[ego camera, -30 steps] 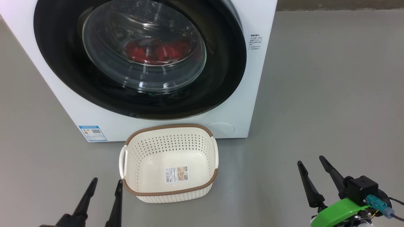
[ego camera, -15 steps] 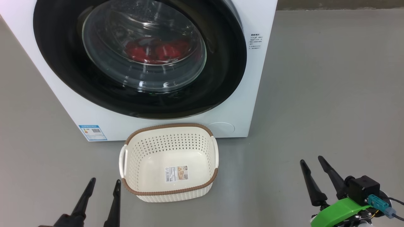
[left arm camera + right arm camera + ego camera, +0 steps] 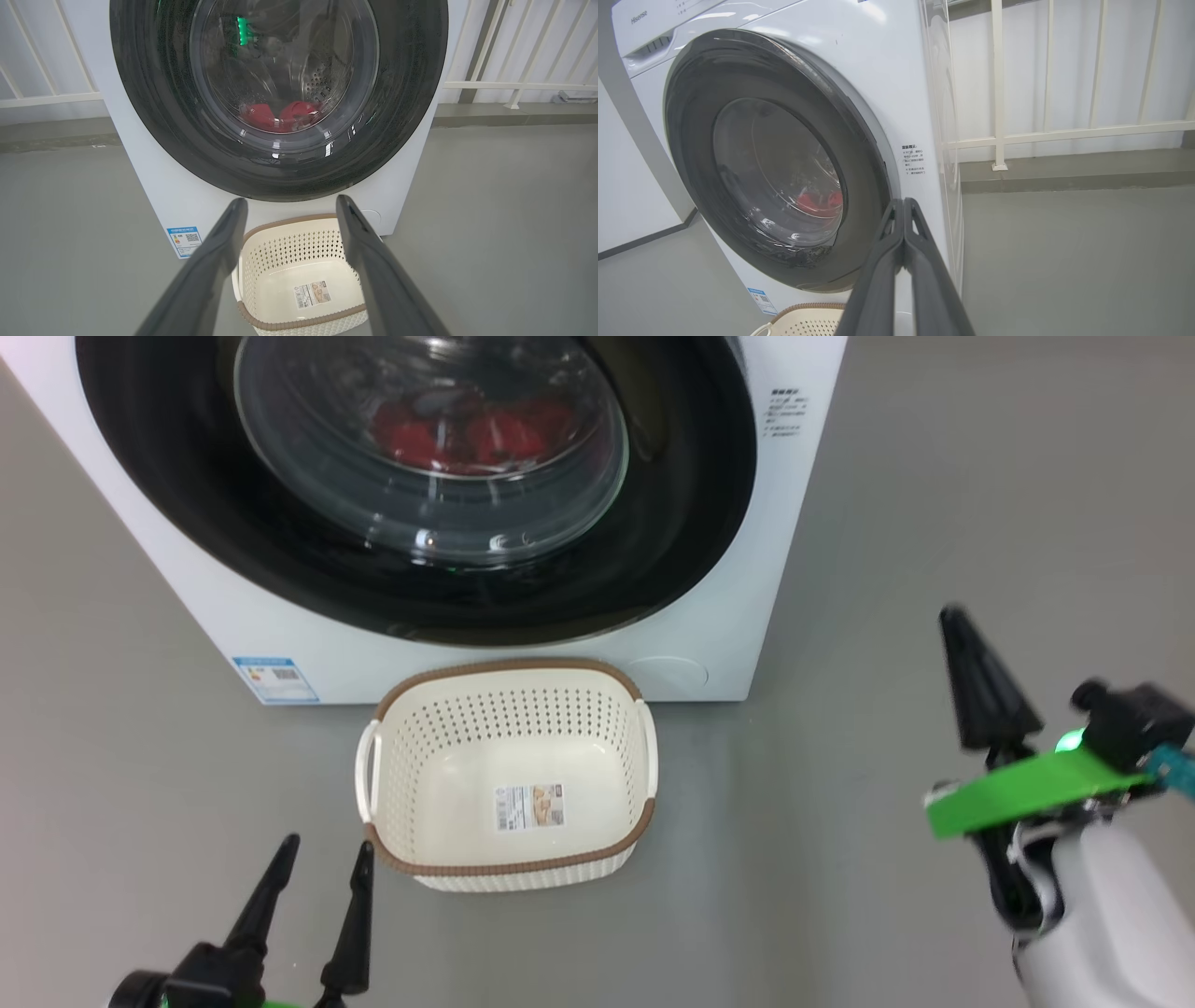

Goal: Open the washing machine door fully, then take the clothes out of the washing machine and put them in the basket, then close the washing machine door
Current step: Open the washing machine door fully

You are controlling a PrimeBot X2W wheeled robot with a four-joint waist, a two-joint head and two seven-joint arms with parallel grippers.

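The washing machine door (image 3: 429,523) is shut against the front of the washing machine (image 3: 709,644), the red clothes (image 3: 467,434) lie low in the drum behind its glass, and the basket (image 3: 509,667) stands on the floor just in front. The right gripper (image 3: 954,621) — fingers pressed together on nothing — hangs right of the machine and nearer than its front, so the door's right rim lies far and left of its tips. The left gripper (image 3: 327,845), fingers spread and empty, sits low at the near left beside the basket — the right arm looks the nearer one to pull at that rim.
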